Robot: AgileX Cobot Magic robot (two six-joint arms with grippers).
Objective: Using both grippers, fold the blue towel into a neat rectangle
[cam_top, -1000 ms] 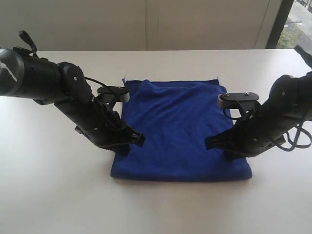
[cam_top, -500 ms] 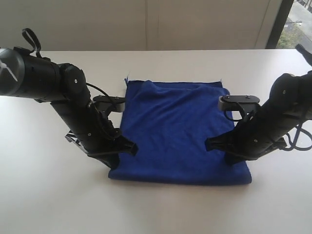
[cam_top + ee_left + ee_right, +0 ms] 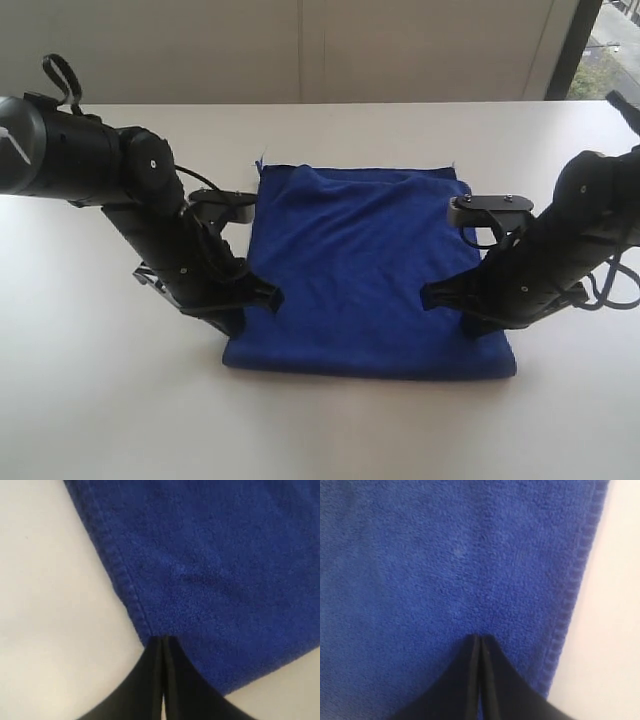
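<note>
The blue towel (image 3: pixel 360 260) lies flat on the white table (image 3: pixel 330 430) as a folded, nearly square pad, with slight wrinkles near its far edge. My left gripper (image 3: pixel 240 318) is low at the towel's left edge near the front corner. In the left wrist view its fingers (image 3: pixel 155 670) are closed on the towel's (image 3: pixel 210 555) hem, most likely pinching it. My right gripper (image 3: pixel 478 325) is low over the towel's right side. Its fingers (image 3: pixel 492 680) are shut, tips resting on the towel's (image 3: pixel 445 555) top surface just inside the stitched hem.
Bare white table surrounds the towel on all sides. A pale wall (image 3: pixel 300 50) runs along the table's far edge, with a window strip (image 3: pixel 605 50) at the far right. Both black arms angle down toward the towel's sides.
My left arm has drawn back leftward off the towel's top to its left edge, and that edge shifted slightly. The right arm has barely moved.
</note>
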